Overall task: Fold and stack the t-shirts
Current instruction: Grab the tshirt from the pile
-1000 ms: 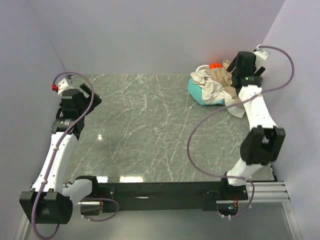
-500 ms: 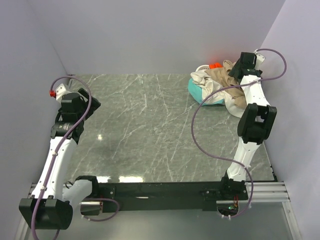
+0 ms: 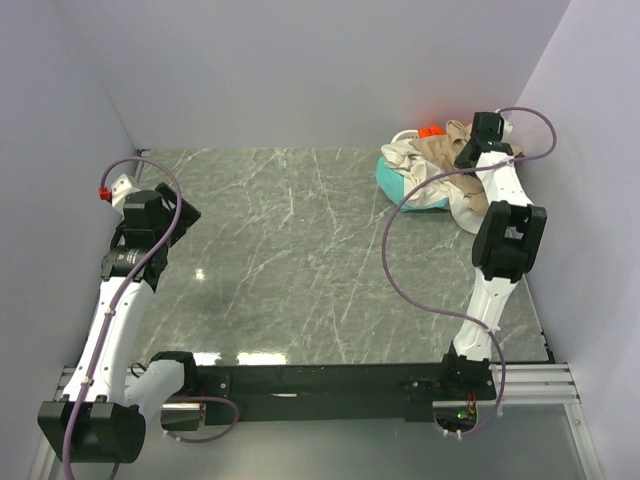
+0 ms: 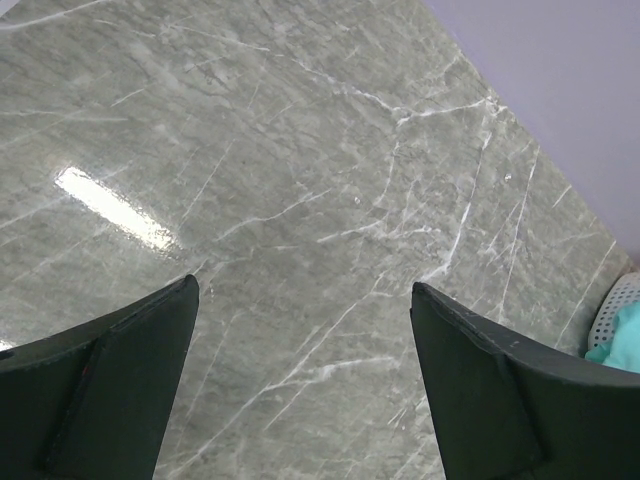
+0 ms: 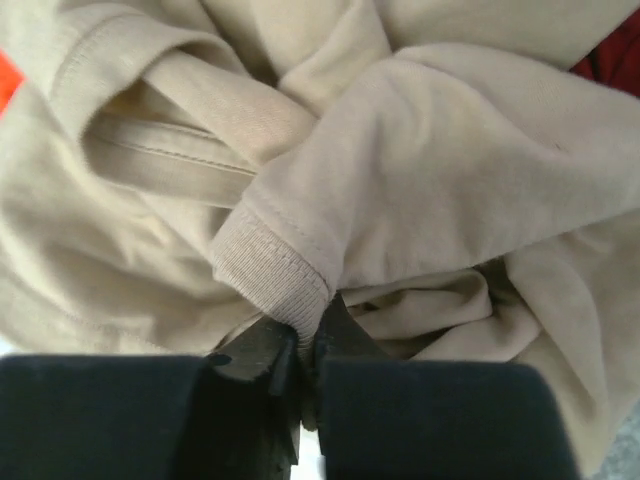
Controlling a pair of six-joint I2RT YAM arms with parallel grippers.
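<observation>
There are no words, numbers, labels or signs to read in any of these pictures, not on the shirts, the arms or the table.

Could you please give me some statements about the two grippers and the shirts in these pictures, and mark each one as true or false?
1. The right gripper is shut on the ribbed collar of the tan shirt. True.
2. The left gripper is shut on a shirt. False: it is open above the bare table and holds nothing.
3. The t-shirts lie in one crumpled heap at the far right corner of the table. True.
4. The orange shirt lies spread flat in the middle of the table. False: only a small part of it shows, at the far edge of the heap.
</observation>
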